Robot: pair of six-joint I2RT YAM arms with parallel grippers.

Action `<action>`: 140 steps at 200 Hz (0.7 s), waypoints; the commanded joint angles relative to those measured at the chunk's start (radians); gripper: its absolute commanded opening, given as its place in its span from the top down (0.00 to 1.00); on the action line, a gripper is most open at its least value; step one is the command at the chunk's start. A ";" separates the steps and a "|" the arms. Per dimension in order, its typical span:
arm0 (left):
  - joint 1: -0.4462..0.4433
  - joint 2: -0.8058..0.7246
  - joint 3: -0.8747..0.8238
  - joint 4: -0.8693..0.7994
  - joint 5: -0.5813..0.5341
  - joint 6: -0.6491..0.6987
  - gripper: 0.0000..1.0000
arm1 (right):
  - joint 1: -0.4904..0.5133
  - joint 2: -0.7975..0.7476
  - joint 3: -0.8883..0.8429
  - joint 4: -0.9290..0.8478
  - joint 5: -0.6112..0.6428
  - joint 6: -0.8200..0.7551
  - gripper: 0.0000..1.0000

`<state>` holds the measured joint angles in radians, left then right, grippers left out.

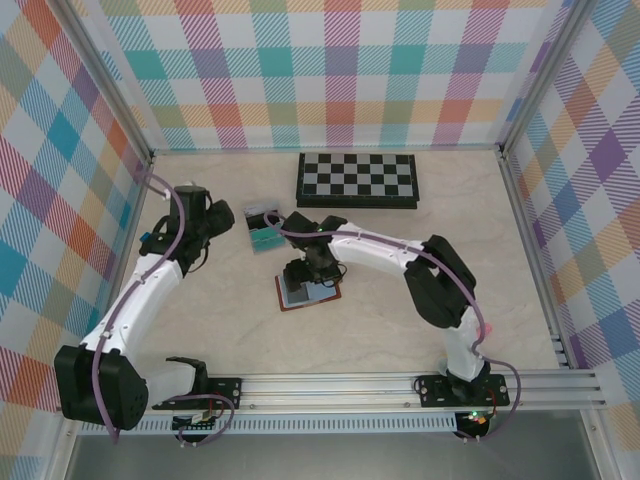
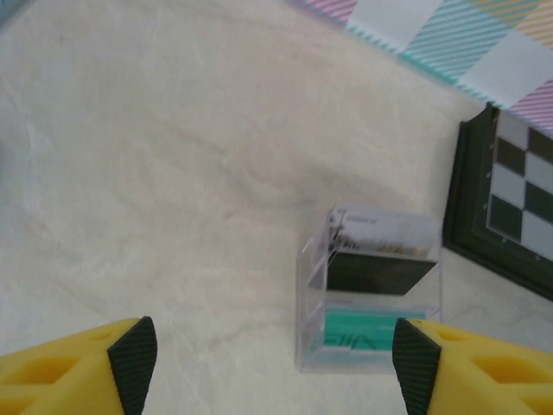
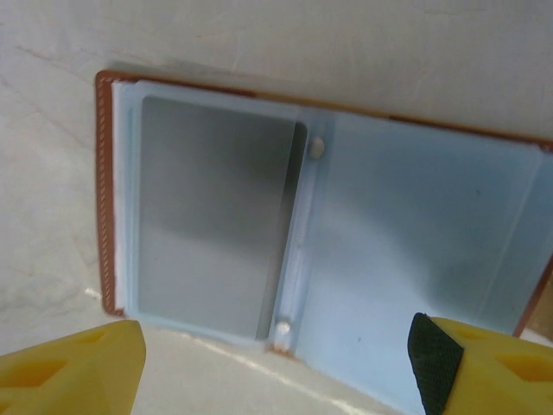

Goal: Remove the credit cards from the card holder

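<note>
At far side: black-and-grey folding chessboard, apart from clear plastic tray. In tray, two counted: teal credit card, dark credit card. On pale marbled tabletop, plaid walls around, brown leather card holder laid open, one grey card pocketed. Both released: left gripper near tray, right gripper above holder.

- Bright, even light falls from above on the pale marbled tabletop, and the shadows are soft and small.
- The darkest patch lies across the open brown leather card holder.
- The left wrist view runs soft: the clear plastic tray and the black-and-grey chessboard look smeared, with fuzzy edges.
- The right wrist view is sharper. The grey glossy credit card carries a dull, cloudy sheen, and a thin shadow lines the holder's far edge.
</note>
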<state>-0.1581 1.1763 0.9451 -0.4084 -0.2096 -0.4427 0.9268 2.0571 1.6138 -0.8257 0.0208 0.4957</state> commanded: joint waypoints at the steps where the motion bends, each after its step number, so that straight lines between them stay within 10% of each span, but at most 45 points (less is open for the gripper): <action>1: 0.014 -0.058 -0.069 -0.011 0.052 -0.099 0.18 | 0.011 0.042 0.052 -0.084 0.036 -0.028 0.19; 17: 0.018 -0.085 -0.103 -0.007 0.060 -0.136 0.00 | 0.010 0.066 0.066 -0.091 0.035 -0.027 0.19; 140: 0.022 -0.075 -0.196 -0.073 0.426 -0.169 0.09 | 0.008 0.154 0.039 -0.128 0.065 0.000 0.25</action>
<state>-0.1516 1.0977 0.7860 -0.4843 0.0601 -0.5873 0.9306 2.1651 1.6768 -0.9070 0.0597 0.4854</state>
